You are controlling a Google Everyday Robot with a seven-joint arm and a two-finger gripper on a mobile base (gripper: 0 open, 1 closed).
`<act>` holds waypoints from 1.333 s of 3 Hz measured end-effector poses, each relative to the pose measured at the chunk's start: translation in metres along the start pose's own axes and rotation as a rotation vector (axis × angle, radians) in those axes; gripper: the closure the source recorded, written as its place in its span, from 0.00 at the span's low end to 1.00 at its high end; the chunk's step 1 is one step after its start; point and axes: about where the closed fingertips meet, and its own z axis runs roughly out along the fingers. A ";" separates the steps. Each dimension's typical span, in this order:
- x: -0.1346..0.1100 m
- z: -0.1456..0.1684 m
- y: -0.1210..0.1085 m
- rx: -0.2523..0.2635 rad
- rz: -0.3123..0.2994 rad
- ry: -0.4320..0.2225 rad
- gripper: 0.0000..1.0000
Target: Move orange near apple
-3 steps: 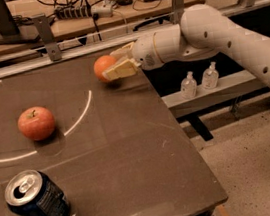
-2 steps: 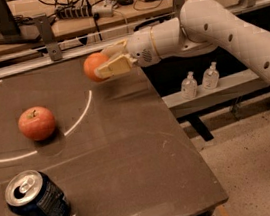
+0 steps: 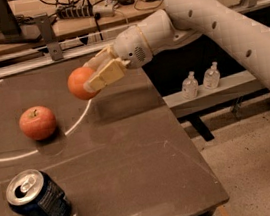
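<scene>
My gripper is shut on the orange and holds it above the dark table, its tan fingers wrapped round the fruit's right side. The red-pink apple with a short stem sits on the table to the lower left of the orange, about one fruit width away. The white arm reaches in from the right.
A blue soda can stands upright on the table's front left. A white arc is drawn on the tabletop around the apple. The table's right edge drops to the floor, where two small bottles stand on a low shelf. A cluttered bench runs behind.
The gripper has carried the orange to the left, toward the apple. The apple and the can have not moved.
</scene>
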 end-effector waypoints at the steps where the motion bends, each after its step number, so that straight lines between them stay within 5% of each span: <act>1: 0.003 0.020 0.020 -0.137 -0.029 0.037 1.00; 2: 0.013 0.032 0.028 -0.175 -0.034 0.074 0.86; 4: 0.039 0.051 0.021 -0.116 -0.022 0.155 0.39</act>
